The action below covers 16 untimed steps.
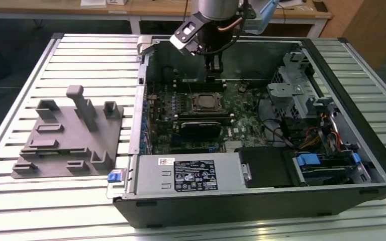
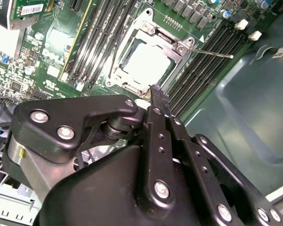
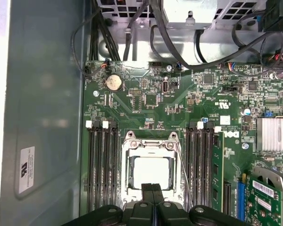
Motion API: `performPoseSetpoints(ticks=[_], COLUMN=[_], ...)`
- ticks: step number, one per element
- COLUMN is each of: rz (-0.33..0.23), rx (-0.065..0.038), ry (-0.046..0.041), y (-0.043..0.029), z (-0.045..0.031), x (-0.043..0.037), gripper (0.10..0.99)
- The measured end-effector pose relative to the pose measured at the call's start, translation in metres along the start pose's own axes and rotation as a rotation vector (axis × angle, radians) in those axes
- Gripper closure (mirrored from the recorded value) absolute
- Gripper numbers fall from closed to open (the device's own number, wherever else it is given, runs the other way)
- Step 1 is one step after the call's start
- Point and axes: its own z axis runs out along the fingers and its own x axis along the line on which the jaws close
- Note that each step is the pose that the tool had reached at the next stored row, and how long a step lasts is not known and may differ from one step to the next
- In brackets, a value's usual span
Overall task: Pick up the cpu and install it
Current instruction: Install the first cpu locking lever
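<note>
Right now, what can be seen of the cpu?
The cpu is a thin flat square with a bright silvery-white metal top, lying level inside the metal-framed socket on the green motherboard, between the memory slots. The gripper is closed just beside it, not holding it, in both wrist views.

Count: one open computer case [image 1: 354, 165] on the desk [image 1: 79, 55]. One grey plastic tray [image 1: 66, 135] beside it. One motherboard [image 3: 188, 108], one socket frame [image 3: 150, 155] holding one cpu [image 3: 151, 170]. One coin cell [image 3: 113, 82]. One gripper [image 3: 152, 188].
</note>
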Motion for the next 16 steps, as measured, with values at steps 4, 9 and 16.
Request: performPoseSetpoints(ticks=[4, 9, 16], rz=[-0.001, -0.066, -0.149], rx=[0.000, 0.002, 0.003], ry=[0.0004, 0.0021, 0.0050], y=[0.0001, 0.0000, 0.0000], z=[-0.0013, -0.0014, -0.0014], x=[0.0000, 0.0000, 0.0000], gripper=[0.980, 0.980, 0.980])
